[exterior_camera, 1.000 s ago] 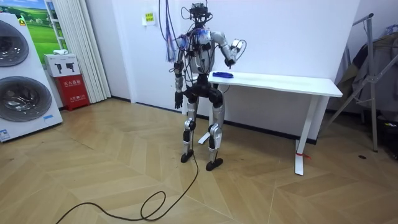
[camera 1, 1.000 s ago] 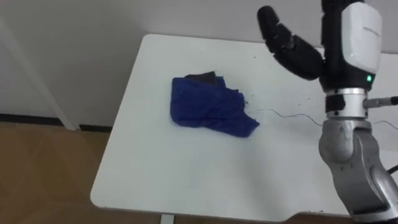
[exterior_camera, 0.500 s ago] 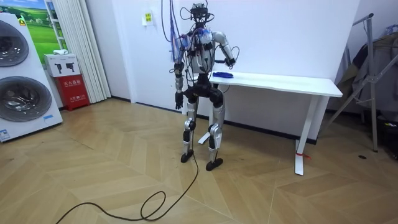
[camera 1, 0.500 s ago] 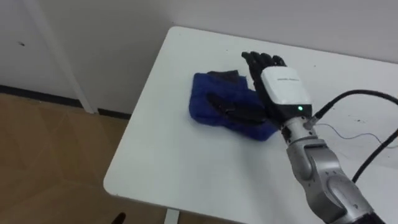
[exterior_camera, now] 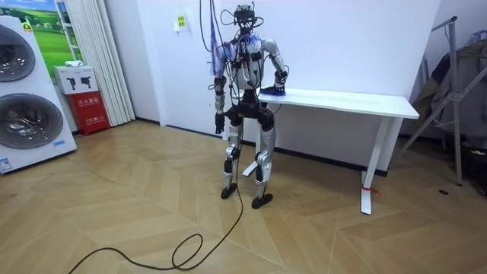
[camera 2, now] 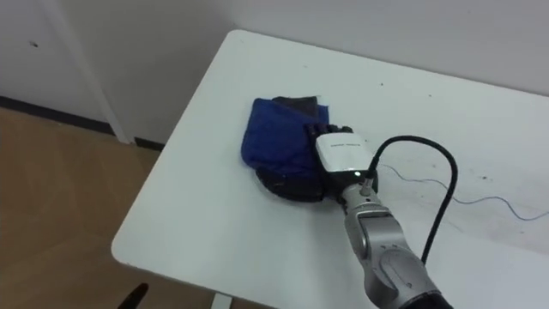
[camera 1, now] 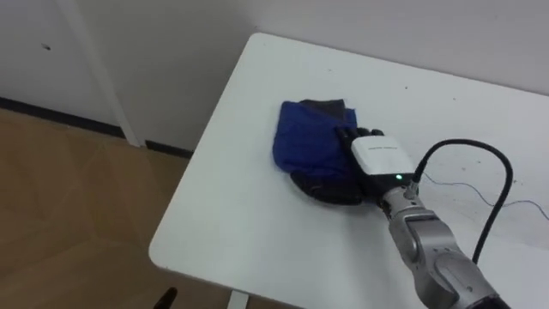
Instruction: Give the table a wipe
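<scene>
**A:** Bench [camera 1: 225, 225]: any of it wiped?

**B:** Can't tell. Blue cloth [camera 1: 302, 139] lies bunched near its left end. Right robot hand [camera 1: 376, 159] rests palm-down on it, fingers flat, clutching nothing.

**A:** Remaining?

**B:** Likely all the strokes. Left robot hand [exterior_camera: 218, 120] hangs idle.

Around me in the room view: stacked washing machines [exterior_camera: 29, 120] at nine o'clock, a red cabinet [exterior_camera: 93, 111] just beside them with a small white box [exterior_camera: 74, 78] on top, and a pale curtain [exterior_camera: 91, 53] at ten. There's a metal rack [exterior_camera: 451, 91] at three and a herringbone wood floor [exterior_camera: 144, 224] at six.
</scene>
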Tool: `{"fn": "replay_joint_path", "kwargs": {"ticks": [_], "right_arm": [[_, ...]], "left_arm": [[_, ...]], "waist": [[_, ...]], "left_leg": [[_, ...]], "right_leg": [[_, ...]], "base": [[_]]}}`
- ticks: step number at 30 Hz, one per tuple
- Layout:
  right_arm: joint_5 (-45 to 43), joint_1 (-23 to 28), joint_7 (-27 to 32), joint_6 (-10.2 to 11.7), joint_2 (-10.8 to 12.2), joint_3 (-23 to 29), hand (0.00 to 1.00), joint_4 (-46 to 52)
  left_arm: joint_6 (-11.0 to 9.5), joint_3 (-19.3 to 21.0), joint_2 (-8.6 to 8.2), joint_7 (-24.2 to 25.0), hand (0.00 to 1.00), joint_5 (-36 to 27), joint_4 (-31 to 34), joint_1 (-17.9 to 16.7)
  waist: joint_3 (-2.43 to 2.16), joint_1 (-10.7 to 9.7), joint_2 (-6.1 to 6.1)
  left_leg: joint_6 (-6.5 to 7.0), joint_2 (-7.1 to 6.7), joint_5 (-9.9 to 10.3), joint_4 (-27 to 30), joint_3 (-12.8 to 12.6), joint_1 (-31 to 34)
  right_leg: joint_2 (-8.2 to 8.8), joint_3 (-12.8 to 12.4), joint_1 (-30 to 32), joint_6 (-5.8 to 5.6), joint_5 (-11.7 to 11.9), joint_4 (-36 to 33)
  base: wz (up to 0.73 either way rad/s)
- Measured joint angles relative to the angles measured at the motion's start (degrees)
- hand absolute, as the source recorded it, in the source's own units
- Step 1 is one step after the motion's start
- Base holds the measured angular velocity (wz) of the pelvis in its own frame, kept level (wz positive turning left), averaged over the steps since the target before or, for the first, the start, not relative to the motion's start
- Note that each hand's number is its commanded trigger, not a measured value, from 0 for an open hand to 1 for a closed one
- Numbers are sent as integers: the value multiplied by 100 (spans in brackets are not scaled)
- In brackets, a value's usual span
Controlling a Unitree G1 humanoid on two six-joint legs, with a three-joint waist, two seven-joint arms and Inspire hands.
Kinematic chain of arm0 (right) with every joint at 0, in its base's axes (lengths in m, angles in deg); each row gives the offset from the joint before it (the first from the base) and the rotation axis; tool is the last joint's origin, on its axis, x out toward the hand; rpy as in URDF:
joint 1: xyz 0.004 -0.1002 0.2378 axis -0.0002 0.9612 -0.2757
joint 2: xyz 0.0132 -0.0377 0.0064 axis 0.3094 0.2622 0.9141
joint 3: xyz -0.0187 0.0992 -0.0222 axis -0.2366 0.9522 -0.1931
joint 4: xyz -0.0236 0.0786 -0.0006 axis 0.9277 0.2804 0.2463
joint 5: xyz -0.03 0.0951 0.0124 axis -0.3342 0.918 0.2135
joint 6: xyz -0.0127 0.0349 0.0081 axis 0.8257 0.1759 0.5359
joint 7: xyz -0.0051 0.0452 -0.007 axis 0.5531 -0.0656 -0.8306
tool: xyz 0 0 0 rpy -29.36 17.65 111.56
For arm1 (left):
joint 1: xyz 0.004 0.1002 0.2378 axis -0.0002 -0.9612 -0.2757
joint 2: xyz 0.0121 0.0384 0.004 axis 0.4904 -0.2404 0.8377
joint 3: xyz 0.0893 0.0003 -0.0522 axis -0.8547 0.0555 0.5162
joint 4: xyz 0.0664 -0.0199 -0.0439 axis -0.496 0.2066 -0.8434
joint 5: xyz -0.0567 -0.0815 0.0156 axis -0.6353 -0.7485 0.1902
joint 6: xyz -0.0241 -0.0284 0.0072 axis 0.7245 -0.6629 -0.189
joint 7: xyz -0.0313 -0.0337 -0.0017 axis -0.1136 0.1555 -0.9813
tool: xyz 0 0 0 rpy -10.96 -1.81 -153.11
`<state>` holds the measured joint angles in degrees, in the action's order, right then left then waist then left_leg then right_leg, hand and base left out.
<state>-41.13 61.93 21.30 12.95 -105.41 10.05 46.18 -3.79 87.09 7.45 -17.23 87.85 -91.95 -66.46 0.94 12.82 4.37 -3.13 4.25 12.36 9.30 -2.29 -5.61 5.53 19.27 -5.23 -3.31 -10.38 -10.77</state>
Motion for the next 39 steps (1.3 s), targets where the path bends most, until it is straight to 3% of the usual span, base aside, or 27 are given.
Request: {"fn": "replay_joint_path", "kwargs": {"ticks": [8,13,17,18,26,30,35,37,39], "right_arm": [[-259,-37,11,-139,371,235,100,-247],[-479,-252,179,-182,366,300,100,-560],[-418,-299,552,-177,278,323,100,-979],[-335,-324,609,-157,278,330,100,-1077],[314,-362,812,75,227,585,100,-1315],[860,-345,378,-30,253,566,100,-912],[1063,-350,13,-170,344,456,100,-493],[1223,-371,11,-161,338,478,100,-480],[1378,-419,81,94,337,594,100,-707]], "left_arm": [[28,6,18,-2,0,13,-117,-176],[144,36,16,-3,0,58,-3,-418],[150,50,34,-3,0,80,-16,-516],[150,49,34,-3,0,78,-15,-554],[134,34,32,-3,0,110,-7,-542],[155,-167,15,-4,0,110,-10,-462],[289,-160,-20,-10,0,73,10,-193],[305,-127,-19,-47,0,-29,117,-108],[279,-40,-25,-82,0,-274,276,-81]], "waist": [[-15,-141,1],[-23,-91,-2],[-60,44,-17],[-80,90,-31],[-95,94,-57],[-105,25,-83],[-83,-7,-123],[-83,-42,-124],[-70,-236,-145]], "left_leg": [[-1,-17,0,18,127,-152],[-1,-17,1,20,133,-180],[0,-52,0,41,296,-186],[0,-60,0,55,296,-184],[15,-90,-11,183,389,39],[15,-84,-11,194,353,46],[15,-76,-21,207,178,17],[16,-76,-21,206,127,17],[18,-88,-22,194,135,-6]], "right_leg": [[-3,223,-319,-3,-1,124],[3,374,-386,-3,-1,124],[26,450,-477,-15,-8,121],[31,451,-480,-15,-9,122],[49,504,-464,-21,-12,107],[40,430,-413,-19,-11,93],[44,221,-342,-15,0,86],[45,172,-287,-18,2,86],[54,154,-304,-31,10,101]], "base": [[14],[10],[17],[8],[6],[-7],[-19],[-12],[2]]}}
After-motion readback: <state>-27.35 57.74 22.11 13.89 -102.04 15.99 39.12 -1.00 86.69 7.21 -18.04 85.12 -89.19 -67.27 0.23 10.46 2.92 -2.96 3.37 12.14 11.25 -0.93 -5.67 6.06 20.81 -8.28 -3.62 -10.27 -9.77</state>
